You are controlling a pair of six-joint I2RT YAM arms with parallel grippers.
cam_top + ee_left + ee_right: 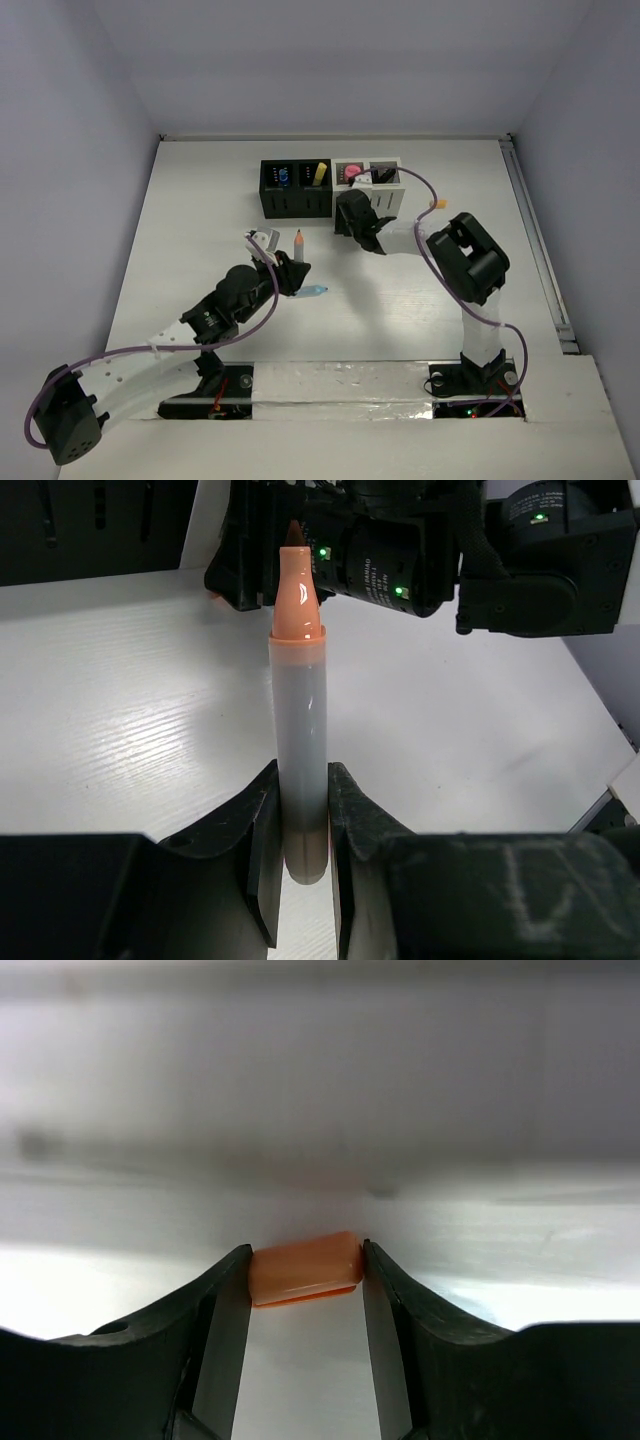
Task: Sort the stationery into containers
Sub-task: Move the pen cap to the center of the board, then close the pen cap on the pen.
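Four cube containers stand in a row at the back: two black point(295, 190) and two white point(385, 195). They hold a blue piece, a yellow piece point(319, 172) and a pink piece point(350, 171). My left gripper point(296, 270) is shut on a grey marker with an orange tip point(300, 700), which points away from it. A light blue pen point(316, 291) lies beside that gripper. My right gripper point(352, 214) is just in front of the white containers, shut on a small orange piece point(305, 1268) above the white surface.
A small orange bit point(438, 204) lies right of the white containers. The right arm's body point(480, 550) fills the far side of the left wrist view. White walls enclose the table on the left, back and right.
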